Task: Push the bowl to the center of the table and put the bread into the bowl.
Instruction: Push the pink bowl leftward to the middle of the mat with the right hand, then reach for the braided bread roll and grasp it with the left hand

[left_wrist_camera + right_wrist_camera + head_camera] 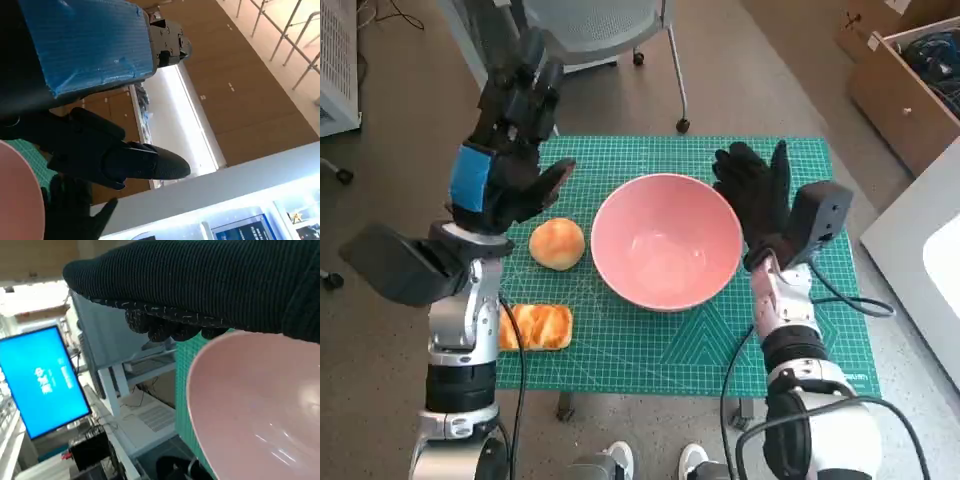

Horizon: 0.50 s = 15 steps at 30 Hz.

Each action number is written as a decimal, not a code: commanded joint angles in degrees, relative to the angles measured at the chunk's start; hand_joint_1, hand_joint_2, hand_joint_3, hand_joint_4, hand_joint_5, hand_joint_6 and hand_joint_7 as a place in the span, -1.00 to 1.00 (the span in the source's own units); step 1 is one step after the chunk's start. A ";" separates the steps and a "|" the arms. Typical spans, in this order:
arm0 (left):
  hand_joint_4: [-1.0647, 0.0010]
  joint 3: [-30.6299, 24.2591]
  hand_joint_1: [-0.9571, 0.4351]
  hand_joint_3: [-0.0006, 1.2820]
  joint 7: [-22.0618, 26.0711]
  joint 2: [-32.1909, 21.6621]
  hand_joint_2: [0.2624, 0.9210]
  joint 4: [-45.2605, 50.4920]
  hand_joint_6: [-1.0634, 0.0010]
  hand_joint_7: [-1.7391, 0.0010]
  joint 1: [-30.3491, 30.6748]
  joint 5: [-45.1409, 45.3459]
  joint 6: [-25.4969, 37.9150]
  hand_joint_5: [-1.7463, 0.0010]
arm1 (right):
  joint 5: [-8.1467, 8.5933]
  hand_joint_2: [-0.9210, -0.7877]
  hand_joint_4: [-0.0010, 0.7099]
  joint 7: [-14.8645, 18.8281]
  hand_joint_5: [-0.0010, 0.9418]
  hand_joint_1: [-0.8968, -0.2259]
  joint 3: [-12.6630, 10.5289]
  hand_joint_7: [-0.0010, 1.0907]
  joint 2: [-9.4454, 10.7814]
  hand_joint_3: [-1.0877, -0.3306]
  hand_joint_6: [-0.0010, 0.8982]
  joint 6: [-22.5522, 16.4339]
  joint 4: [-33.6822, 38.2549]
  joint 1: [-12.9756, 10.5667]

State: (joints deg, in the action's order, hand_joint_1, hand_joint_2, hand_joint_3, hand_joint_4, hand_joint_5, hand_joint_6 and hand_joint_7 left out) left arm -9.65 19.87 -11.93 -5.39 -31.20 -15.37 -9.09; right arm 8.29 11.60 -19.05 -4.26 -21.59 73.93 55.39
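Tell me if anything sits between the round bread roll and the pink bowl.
Nothing visible does. The round bread roll lies on the green mat just beside the pink bowl, with only bare mat between them. The left robot hand hovers above the roll, holding nothing.

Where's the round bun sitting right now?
In the head view the round bun lies on the green mat, just left of the pink bowl, below the raised left hand and above the flat bread.
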 commanded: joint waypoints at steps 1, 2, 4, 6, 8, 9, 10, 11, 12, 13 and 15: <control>1.00 -1.21 -0.48 -0.62 -0.45 -2.16 1.00 1.12 1.00 0.74 1.19 0.69 -0.18 1.00 | -2.10 -1.00 -0.48 1.07 -0.98 -0.09 1.73 -0.78 -3.65 -0.49 -0.52 -6.29 -2.08 0.64; 1.00 -1.31 -0.49 -0.62 -0.50 -2.39 1.00 1.07 1.00 0.73 1.24 0.78 -0.28 1.00 | -2.23 -1.00 -0.48 1.26 -0.98 -0.09 1.94 -0.78 -4.00 -0.49 -0.52 -7.30 -2.34 0.70; 0.99 -1.56 -0.50 -0.62 -0.77 -3.07 1.00 0.71 1.00 0.73 1.33 1.22 -0.67 1.00 | -1.71 -1.00 -0.48 2.83 -0.98 -0.10 1.80 -0.78 -4.94 -0.48 -0.52 -10.27 -3.59 0.85; 0.99 -1.70 -0.52 -0.62 -0.98 -3.52 1.00 0.55 1.00 0.72 1.41 1.50 -0.89 1.00 | -1.20 -1.00 -0.48 4.05 -0.98 -0.11 1.70 -0.79 -5.50 -0.48 -0.52 -12.27 -4.42 0.94; 0.99 -1.94 -0.52 -0.63 -1.21 -4.05 1.00 0.12 1.00 0.72 1.45 2.11 -1.34 1.00 | 0.45 -1.00 -0.48 6.99 -0.98 -0.13 1.13 -0.79 -5.77 -0.47 -0.52 -15.13 -6.35 0.72; 0.99 -2.07 -0.52 -0.63 -1.29 -4.30 1.00 -0.04 1.00 0.71 1.48 2.35 -1.54 1.00 | 1.25 -1.00 -0.48 8.35 -0.98 -0.15 0.86 -0.79 -5.82 -0.45 -0.52 -16.39 -7.25 0.58; 0.99 -2.15 -0.52 -0.63 -1.34 -4.49 1.00 -0.16 1.00 0.71 1.51 2.48 -1.67 1.00 | 1.81 -1.00 -0.48 9.25 -0.98 -0.16 0.73 -0.79 -5.84 -0.44 -0.52 -17.20 -7.79 0.48; 0.99 -2.22 -0.52 -0.64 -1.40 -4.72 1.00 -0.21 1.00 0.71 1.56 2.65 -1.78 1.00 | 2.55 -1.00 -0.47 10.28 -0.98 -0.17 0.62 -0.79 -5.76 -0.43 -0.52 -18.20 -8.71 0.30; 0.99 -2.24 -0.51 -0.64 -1.57 -5.04 1.00 -0.09 1.00 0.71 1.65 3.04 -1.79 1.00 | 3.62 -1.00 -0.47 11.66 -0.98 -0.19 0.50 -0.79 -5.50 -0.42 -0.51 -19.35 -10.28 0.02; 1.00 -2.25 -0.51 -0.64 -1.69 -5.29 1.00 -0.01 1.00 0.71 1.71 3.32 -1.81 1.00 | 4.44 -1.00 -0.47 12.71 -0.98 -0.21 0.42 -0.79 -5.30 -0.41 -0.51 -20.18 -11.42 -0.20; 1.00 -2.31 -0.50 -0.64 -1.80 -5.72 1.00 0.08 1.00 0.71 1.83 3.64 -1.83 1.00 | 5.52 -1.00 -0.47 14.19 -0.98 -0.23 0.55 -0.78 -5.04 -0.38 -0.49 -21.39 -13.06 -0.60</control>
State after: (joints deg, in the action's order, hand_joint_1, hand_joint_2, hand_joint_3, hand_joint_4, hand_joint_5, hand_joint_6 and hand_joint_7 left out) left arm -11.64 18.36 -16.37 -5.33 -30.18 -12.87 -10.08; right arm 11.88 23.14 -18.31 -10.24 -41.41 62.89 56.32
